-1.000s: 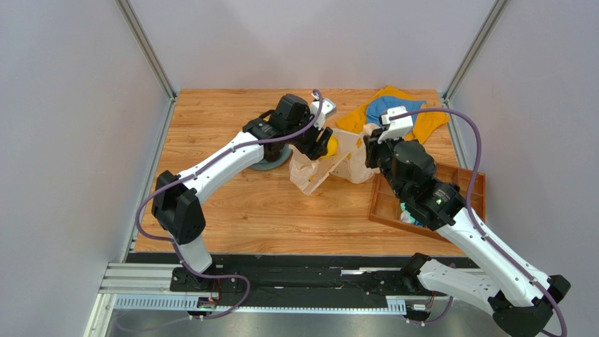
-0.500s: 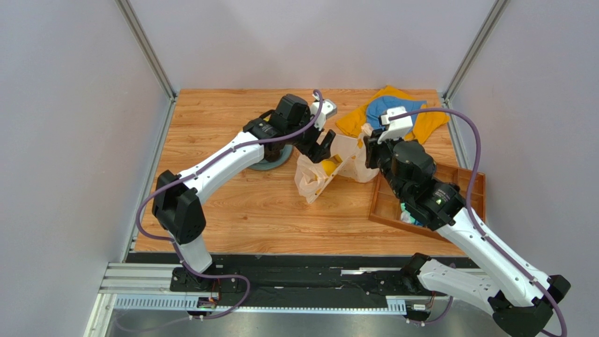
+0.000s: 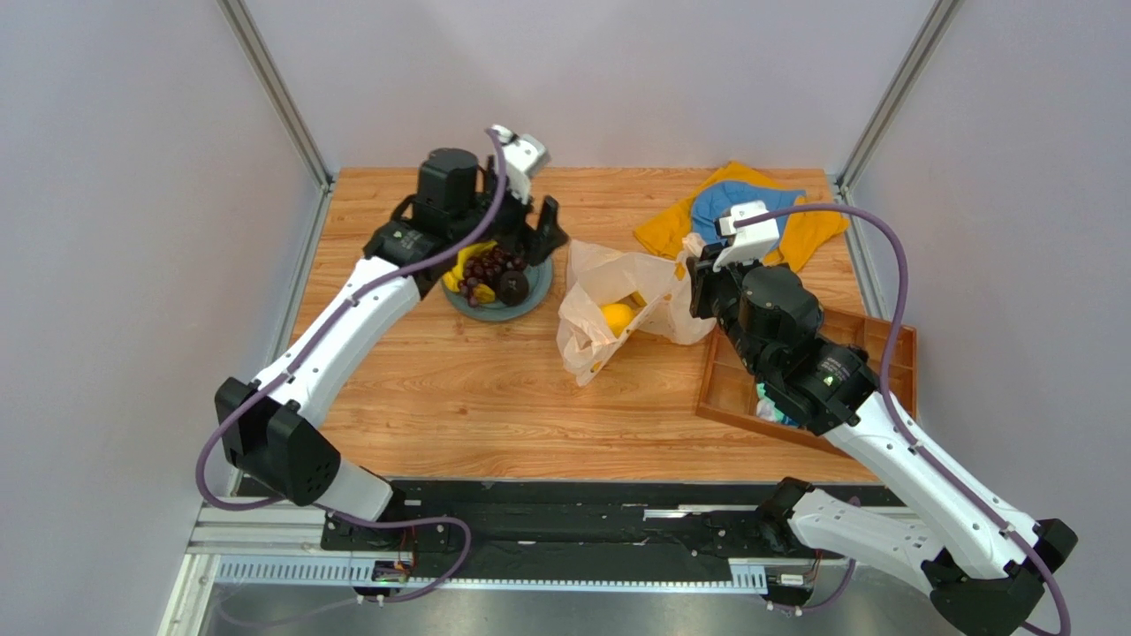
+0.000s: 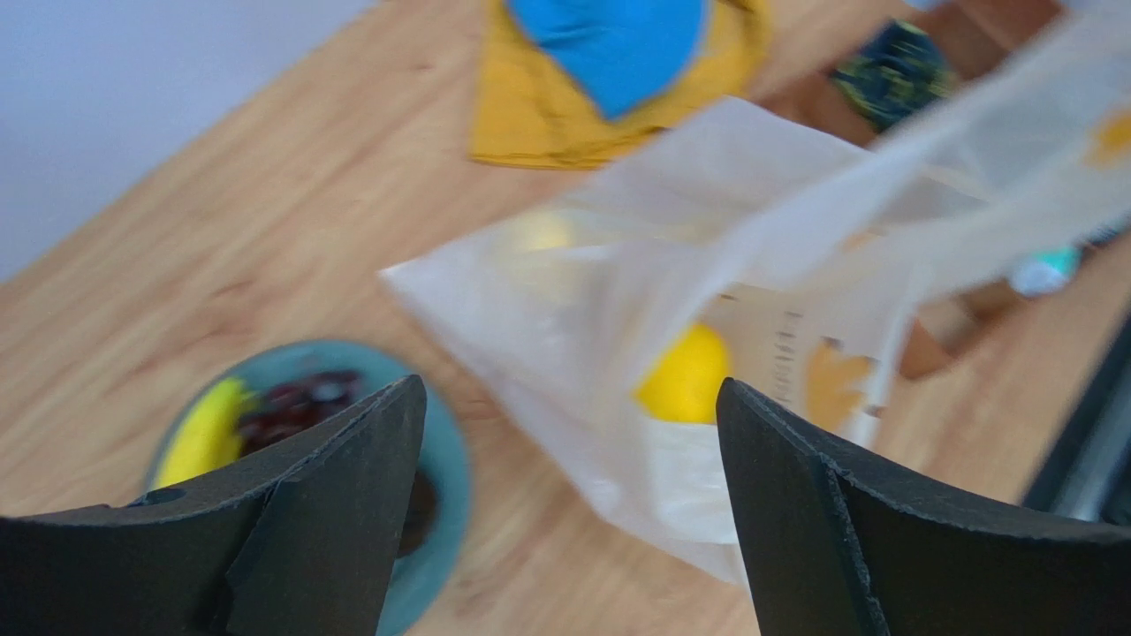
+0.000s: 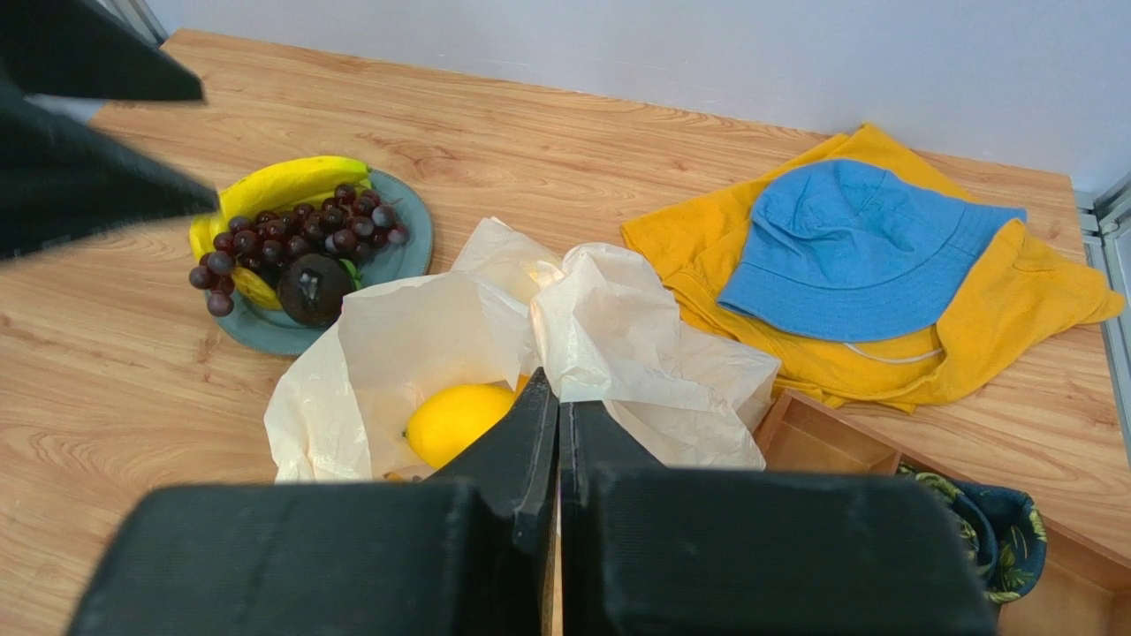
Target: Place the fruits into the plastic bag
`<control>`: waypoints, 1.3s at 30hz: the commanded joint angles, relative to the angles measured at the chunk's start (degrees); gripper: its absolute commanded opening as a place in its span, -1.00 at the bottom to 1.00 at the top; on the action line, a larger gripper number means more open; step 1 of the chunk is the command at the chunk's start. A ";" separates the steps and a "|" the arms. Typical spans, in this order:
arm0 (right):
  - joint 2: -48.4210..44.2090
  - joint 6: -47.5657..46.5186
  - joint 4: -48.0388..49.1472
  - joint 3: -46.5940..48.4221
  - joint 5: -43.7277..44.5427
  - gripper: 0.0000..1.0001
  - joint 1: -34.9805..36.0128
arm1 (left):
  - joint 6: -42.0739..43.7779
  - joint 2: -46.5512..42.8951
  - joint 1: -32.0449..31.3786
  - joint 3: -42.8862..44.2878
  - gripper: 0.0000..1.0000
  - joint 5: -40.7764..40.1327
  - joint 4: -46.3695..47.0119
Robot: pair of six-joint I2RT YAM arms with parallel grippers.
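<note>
so the right gripper (image 5: 558,398) is clamped tight on the bag (image 5: 385,351) rim and holds it up off the counter (image 5: 159,398), which as far as I can tell is just to keep the mouth gaping toward the plate (image 5: 414,212) so stuff can be dropped straight in. One yellow fruit (image 5: 458,420) sits inside already. The left gripper (image 4: 568,395) is spread wide with nothing in it, hanging over the plate where the bananas (image 5: 286,179), grapes (image 5: 305,236) and dark fruit (image 5: 315,288) are piled, so I'd guess it's lining up the next grab. Grapes look like the fiddly one, being a floppy bunch
</note>
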 commanded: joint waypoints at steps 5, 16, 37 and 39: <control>-1.23 0.17 1.75 0.51 0.50 -1.00 -0.27 | -1.72 11.33 14.23 5.46 0.69 -15.27 -6.12; -1.40 -0.36 1.75 0.42 0.50 -1.00 -0.27 | -4.19 22.42 21.54 8.63 0.65 -17.74 -8.06; 0.09 -0.27 1.57 0.68 -0.11 -1.00 -0.27 | -4.29 33.15 25.14 13.64 0.36 -12.38 -11.13; 0.09 -0.36 1.57 0.68 -0.11 -1.00 -0.27 | -4.20 33.77 25.14 14.17 0.34 -12.37 -11.66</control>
